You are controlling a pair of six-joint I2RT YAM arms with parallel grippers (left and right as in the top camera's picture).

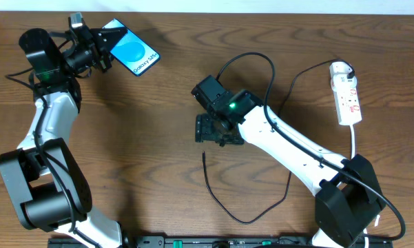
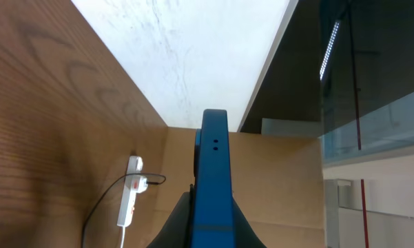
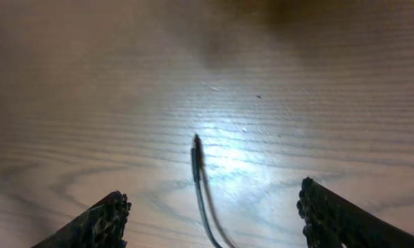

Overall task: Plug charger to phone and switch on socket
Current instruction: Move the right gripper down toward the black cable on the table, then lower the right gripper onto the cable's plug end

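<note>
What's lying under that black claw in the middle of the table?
Under the right gripper the charger ends in its plug tip, lying on the wooden table, untouched between the open jaws. From overhead, the gripper's body covers the wood directly beneath it.

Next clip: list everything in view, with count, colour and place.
phone: one, blue screen, far left, gripped at one end.
charger cable: one, thin, black, loops from the power strip across the middle; free tip lies on the table.
power strip: one, white with red markings, far right, white cord trailing toward the near edge.
table: one, brown wood grain.
left arm: one, white and black, left side.
right arm: one, white and black, reaching to the centre.
left end effector: one, black, shut on the phone.
right end effector: one, black, open above the cable tip.
</note>
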